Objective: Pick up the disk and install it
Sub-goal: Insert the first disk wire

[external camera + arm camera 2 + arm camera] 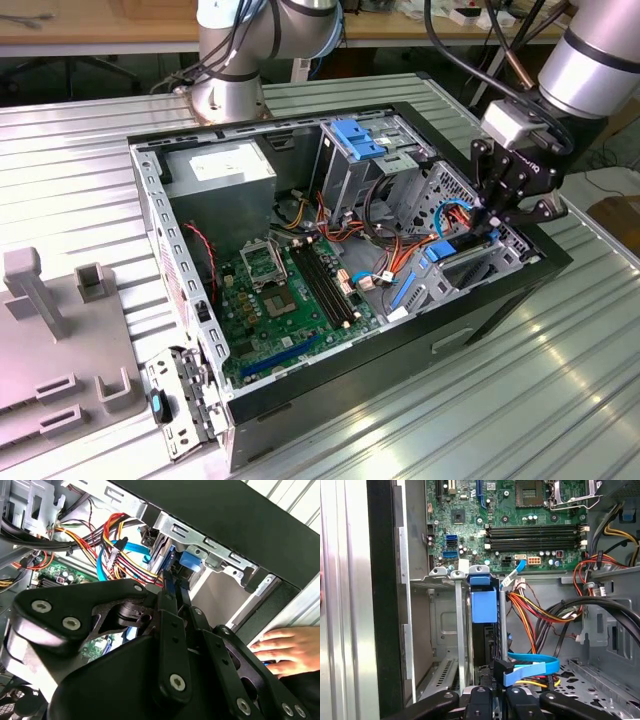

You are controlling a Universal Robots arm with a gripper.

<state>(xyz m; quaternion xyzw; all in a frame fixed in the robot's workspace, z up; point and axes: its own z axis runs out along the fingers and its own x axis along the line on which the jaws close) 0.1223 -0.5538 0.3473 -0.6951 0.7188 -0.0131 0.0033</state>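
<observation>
Two of my fingers [167, 625] press close together on the disk [484, 625], which stands on edge in the bay of the case [420, 340]. My gripper [497, 215] hangs over that corner; the grasp looks firm, though linkage hides the contact. One hand [285, 650] rests outside.

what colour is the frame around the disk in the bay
Bright blue, edging the dark disk; clearest in the first wrist view.
</observation>
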